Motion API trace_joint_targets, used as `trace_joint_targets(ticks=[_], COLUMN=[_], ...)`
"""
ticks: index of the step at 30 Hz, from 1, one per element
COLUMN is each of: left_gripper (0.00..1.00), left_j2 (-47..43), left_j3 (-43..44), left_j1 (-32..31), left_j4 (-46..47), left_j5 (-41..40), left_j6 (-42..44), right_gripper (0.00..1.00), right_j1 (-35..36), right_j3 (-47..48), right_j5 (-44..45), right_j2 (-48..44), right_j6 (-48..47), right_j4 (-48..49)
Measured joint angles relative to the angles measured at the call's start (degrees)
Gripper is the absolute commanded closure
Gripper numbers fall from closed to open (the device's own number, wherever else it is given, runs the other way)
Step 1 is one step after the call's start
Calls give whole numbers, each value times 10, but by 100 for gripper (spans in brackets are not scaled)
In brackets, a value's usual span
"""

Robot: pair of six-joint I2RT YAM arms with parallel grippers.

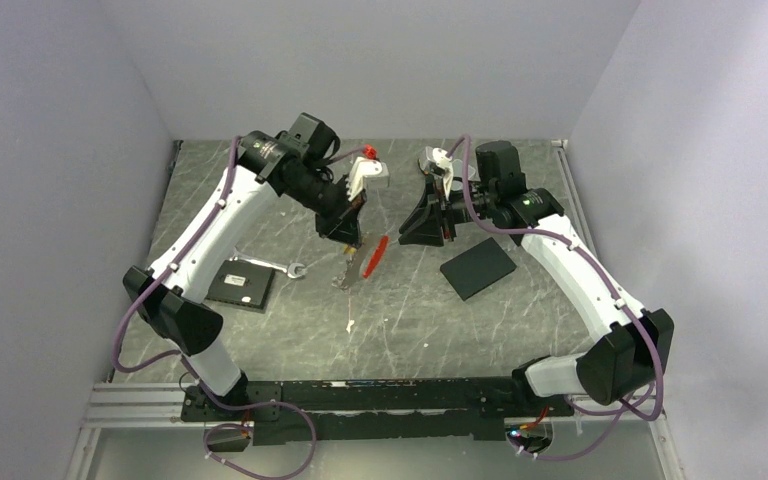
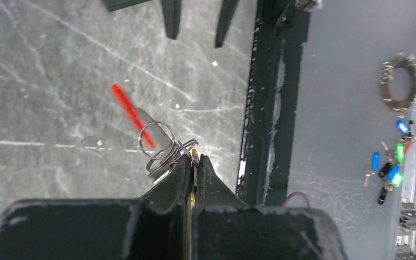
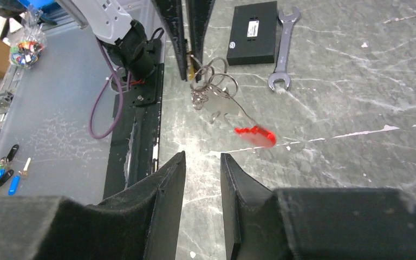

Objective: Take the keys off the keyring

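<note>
Our left arm reaches to mid-table, wrist tipped down, left gripper (image 2: 195,161) pinched tight on a brass edge of the keys (image 3: 222,105), which hang over the marbled grey table (image 3: 357,81); the wire keyring (image 2: 168,150) coils beside its fingertips, red strip (image 3: 255,135) dangling. Our right gripper (image 3: 203,157) faces them, narrowly parted, empty. We cannot read the white label on the black box (image 3: 252,32)

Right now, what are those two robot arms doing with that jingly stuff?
The left pincer is shut on the keys, so the keyring and its red strip dangle from it over the table. The right pincer is open and empty, pointing at the bunch. A wrench lies on the table, untouched.
</note>
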Motion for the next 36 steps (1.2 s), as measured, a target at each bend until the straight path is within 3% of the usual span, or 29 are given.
trace_joint_targets(ticks=[6, 12, 21, 36], left_gripper=[100, 100, 100, 100], left_j2=[-12, -14, -14, -56], left_j3=[-20, -18, 8, 9], left_j1=[8, 1, -70, -127], left_j4=[-11, -69, -102, -100], left_j5=[75, 81, 1, -118], left_j6=[46, 161, 292, 405], right_gripper=[67, 66, 64, 56], right_j1=[0, -3, -3, 48], right_j3=[0, 35, 49, 15], right_j5=[-5, -9, -15, -51], right_j2=[0, 8, 18, 42], right_j6=[4, 1, 27, 38], right_j4=[10, 7, 45, 74])
